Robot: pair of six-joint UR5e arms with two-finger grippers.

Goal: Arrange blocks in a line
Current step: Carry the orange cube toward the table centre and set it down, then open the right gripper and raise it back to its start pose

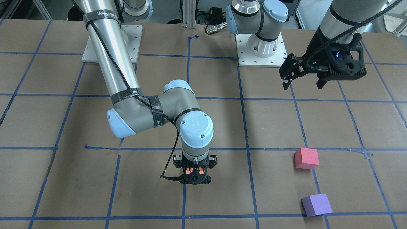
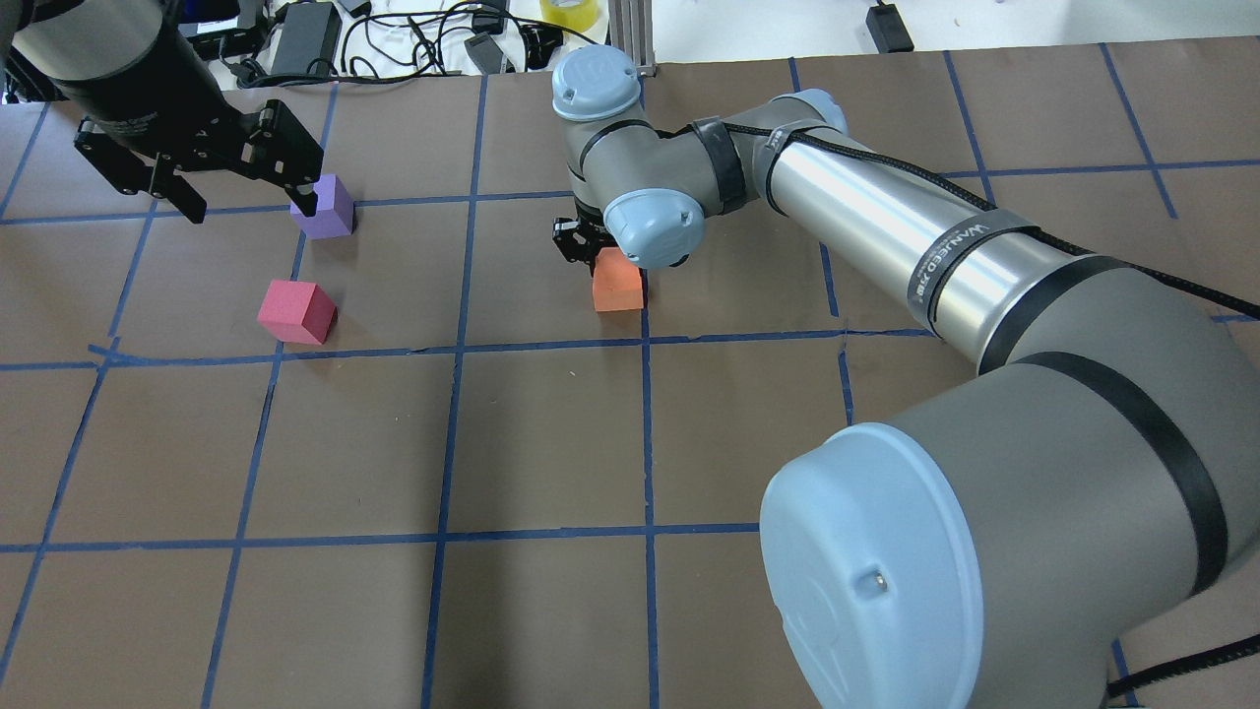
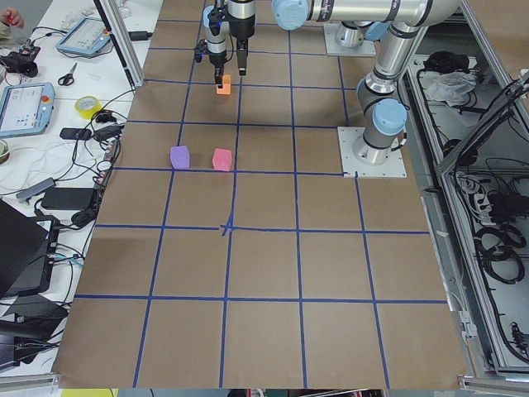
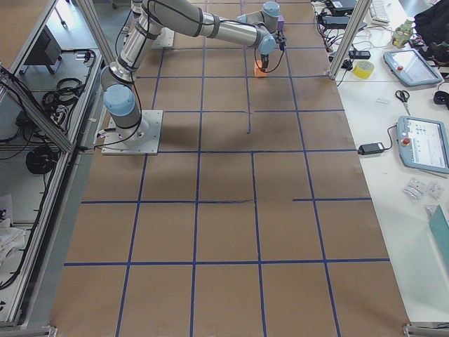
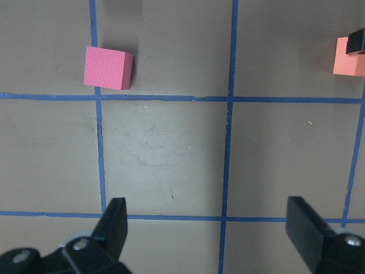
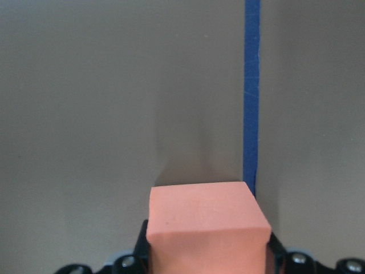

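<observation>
Right gripper [image 1: 194,170] is clamped on the orange block [image 2: 618,286], low over the table [image 2: 551,443], in its far half. Left gripper [image 5: 210,222] hangs wide open and empty; the pinkish-red block [image 2: 295,311] lies ahead of it, and the purple block [image 2: 325,209] lies beyond, close to the far edge.

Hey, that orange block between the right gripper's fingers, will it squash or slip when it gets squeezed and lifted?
The orange block looks like matte foam, so it is probably light and may give a little under the right gripper. Its dull, grainy faces should grip rather than slip. Flat-sided and squat, it would likely slide, not roll, if pushed.
</observation>
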